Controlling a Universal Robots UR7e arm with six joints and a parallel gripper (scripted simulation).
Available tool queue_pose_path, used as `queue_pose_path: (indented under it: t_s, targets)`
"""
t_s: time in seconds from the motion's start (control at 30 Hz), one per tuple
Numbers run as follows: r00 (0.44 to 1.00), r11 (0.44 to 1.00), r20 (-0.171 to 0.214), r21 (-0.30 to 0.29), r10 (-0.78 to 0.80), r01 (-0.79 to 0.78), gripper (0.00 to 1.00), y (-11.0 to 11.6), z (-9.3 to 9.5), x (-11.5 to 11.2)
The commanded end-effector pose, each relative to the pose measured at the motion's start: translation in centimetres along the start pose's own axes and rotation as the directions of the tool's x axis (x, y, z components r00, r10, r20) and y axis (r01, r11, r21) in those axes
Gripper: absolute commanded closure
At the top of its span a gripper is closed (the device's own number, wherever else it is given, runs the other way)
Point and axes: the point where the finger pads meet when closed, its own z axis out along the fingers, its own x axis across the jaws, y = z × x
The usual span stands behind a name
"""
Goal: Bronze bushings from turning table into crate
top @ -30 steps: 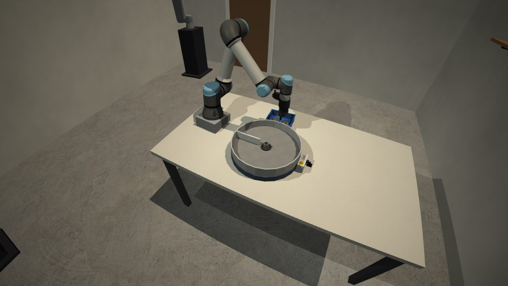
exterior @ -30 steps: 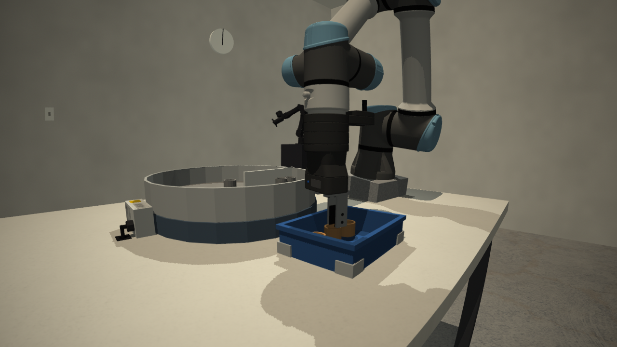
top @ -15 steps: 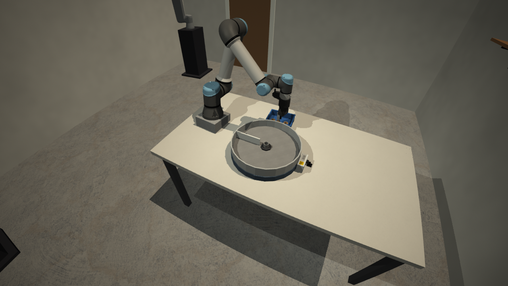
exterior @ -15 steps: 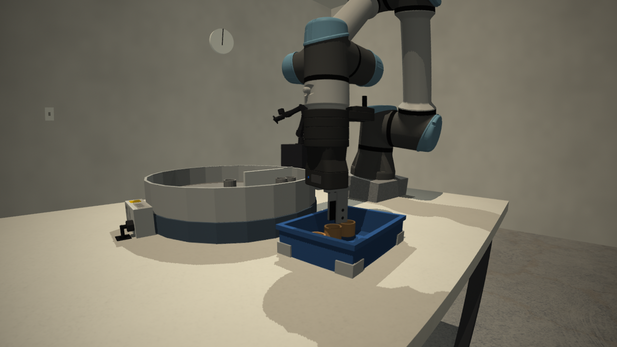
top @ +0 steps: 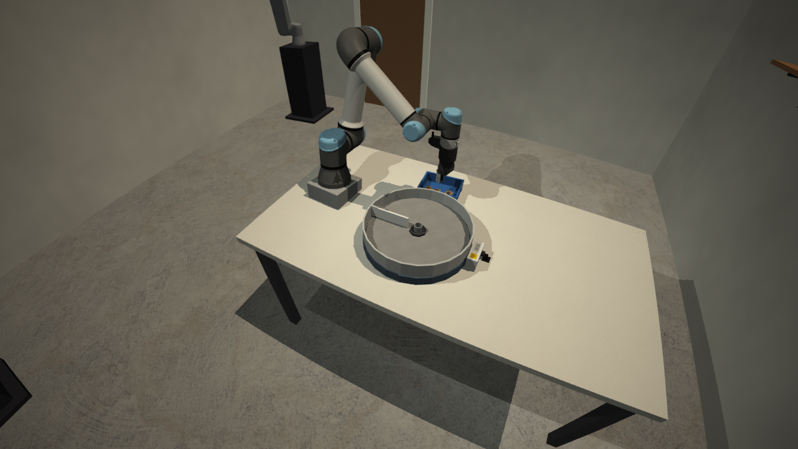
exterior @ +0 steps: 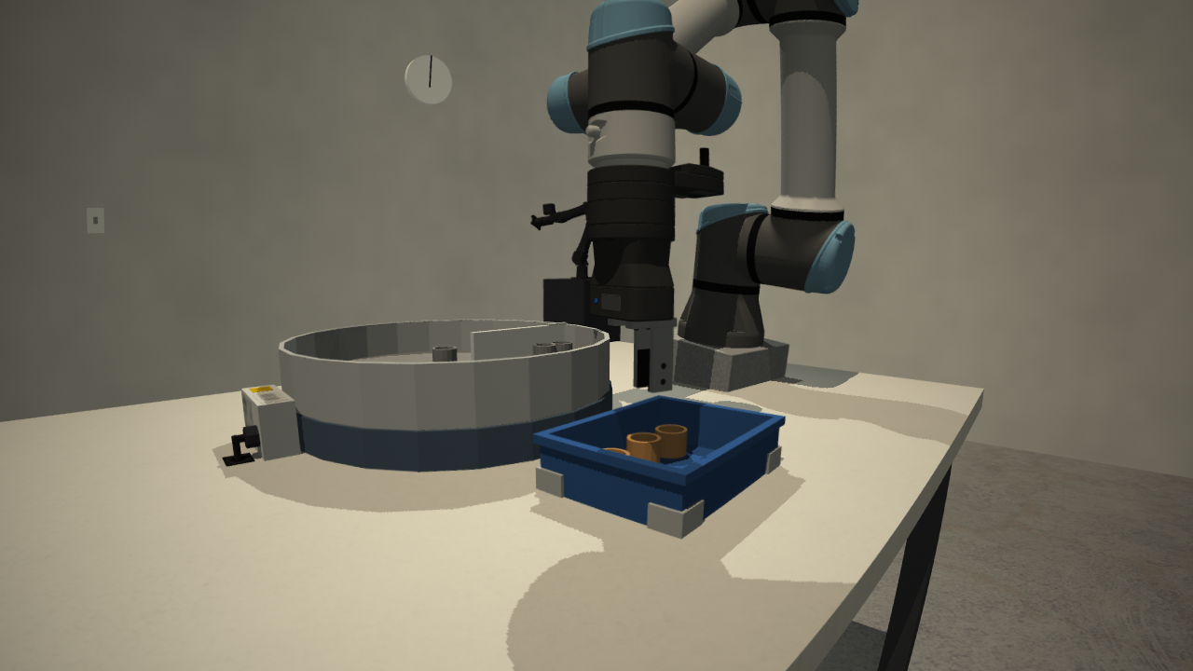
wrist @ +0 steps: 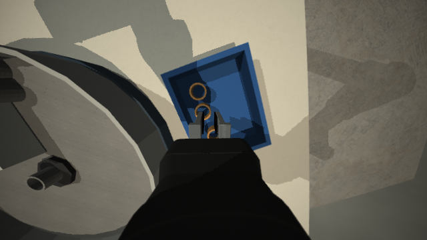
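Bushings (exterior: 643,447) (wrist: 197,91) stand in the crate (top: 459,188) (exterior: 612,492) (wrist: 258,97), beside the turning table (top: 418,272) (exterior: 442,391) (wrist: 110,111).
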Motion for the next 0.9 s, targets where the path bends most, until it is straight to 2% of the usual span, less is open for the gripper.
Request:
queue_pose_path:
  t_s: [0.0,0.1,0.5,0.67,0.87]
  targets:
    - [1.0,1.0,-0.001,-0.002,0.0,0.0,0.58,0.0,-1.7,0.0]
    - [1.0,1.0,-0.001,-0.002,0.0,0.0,0.58,0.0,-4.1,0.0]
    - [1.0,1.0,-0.001,-0.002,0.0,0.0,0.58,0.0,-4.1,0.0]
    - [1.0,1.0,-0.001,-0.002,0.0,0.0,0.58,0.0,-8.1,0.0]
    - [1.0,1.0,-0.001,-0.002,0.0,0.0,0.58,0.0,-8.1,0.0]
